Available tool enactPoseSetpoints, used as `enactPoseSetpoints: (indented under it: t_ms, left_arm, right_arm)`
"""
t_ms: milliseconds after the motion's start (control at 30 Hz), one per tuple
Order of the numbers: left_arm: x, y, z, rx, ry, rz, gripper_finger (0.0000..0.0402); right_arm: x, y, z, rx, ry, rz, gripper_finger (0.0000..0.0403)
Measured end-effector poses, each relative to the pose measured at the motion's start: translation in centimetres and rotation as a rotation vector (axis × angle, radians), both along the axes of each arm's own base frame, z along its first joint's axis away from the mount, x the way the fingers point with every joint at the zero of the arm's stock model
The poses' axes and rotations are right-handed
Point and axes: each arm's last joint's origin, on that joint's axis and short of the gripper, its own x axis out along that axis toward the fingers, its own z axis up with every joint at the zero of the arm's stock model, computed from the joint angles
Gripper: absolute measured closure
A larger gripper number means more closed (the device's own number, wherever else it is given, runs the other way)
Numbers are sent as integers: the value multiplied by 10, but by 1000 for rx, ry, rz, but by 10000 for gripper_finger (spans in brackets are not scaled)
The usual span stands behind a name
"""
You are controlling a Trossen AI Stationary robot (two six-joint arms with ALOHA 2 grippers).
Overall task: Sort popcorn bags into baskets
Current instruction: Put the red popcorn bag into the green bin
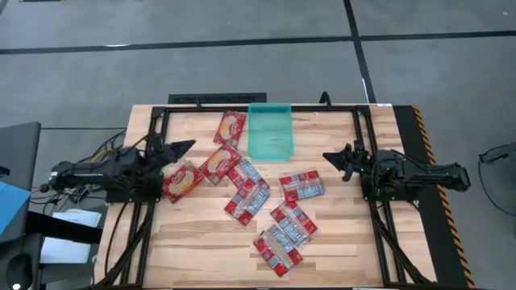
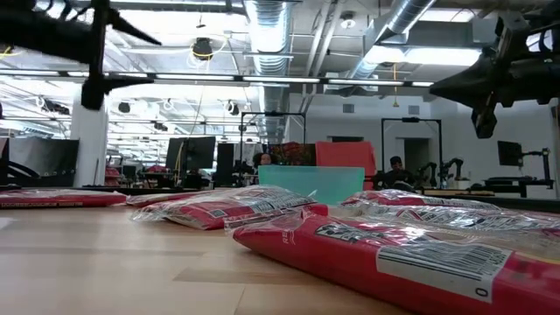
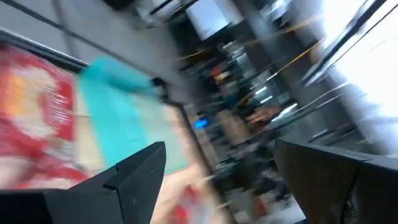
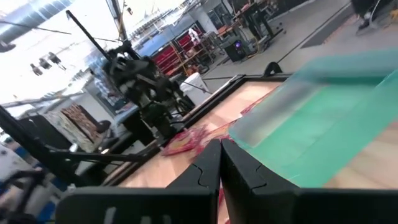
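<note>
Several red popcorn bags lie flat on the wooden table. Three with yellow-orange pictures [image 1: 230,127] [image 1: 219,163] [image 1: 183,180] sit left of centre. Several with silvery-blue print [image 1: 247,199] [image 1: 301,186] [image 1: 278,252] spread toward the near edge. The teal basket [image 1: 269,130] stands at the far middle and holds no bag. My left gripper [image 1: 187,147] [image 3: 217,146] is open and hovers above the table, left of the yellow bags. My right gripper [image 1: 329,156] [image 4: 221,144] is shut and hovers right of the basket [image 4: 311,124], touching nothing.
A black frame [image 1: 242,108] runs around the work area. The table's right edge carries a yellow-black stripe [image 1: 425,137]. Bare wood shows near the left near corner [image 1: 185,250] and right of the bags [image 1: 347,234]. People sit in the room far behind the table [image 2: 395,166].
</note>
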Motion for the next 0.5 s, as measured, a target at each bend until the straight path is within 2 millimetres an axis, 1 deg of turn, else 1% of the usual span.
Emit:
enactPoseSetpoints:
  t_ms: [67, 167, 233, 300, 400, 500]
  left_arm:
    - [5, 1, 13, -1, 192, 1, 114]
    - [17, 3, 28, -26, 511, -7, 114]
    - [27, 6, 33, -68, 709, -14, 114]
    - [41, 9, 34, -84, 885, -50, 114]
    - [63, 17, 25, -85, 1112, -148, 114]
    - [78, 29, 6, -125, 1258, -291, 114]
  right_arm:
    - [0, -1, 0, -2, 7, -14, 365]
    - [-1, -3, -1, -2, 10, -33, 365]
    - [-1, -4, -1, -4, 11, -46, 365]
    - [-1, -6, -1, -5, 13, -61, 362]
    - [-2, -8, -1, -4, 21, -81, 356]
    - [-2, -9, -2, -3, 23, -96, 351]
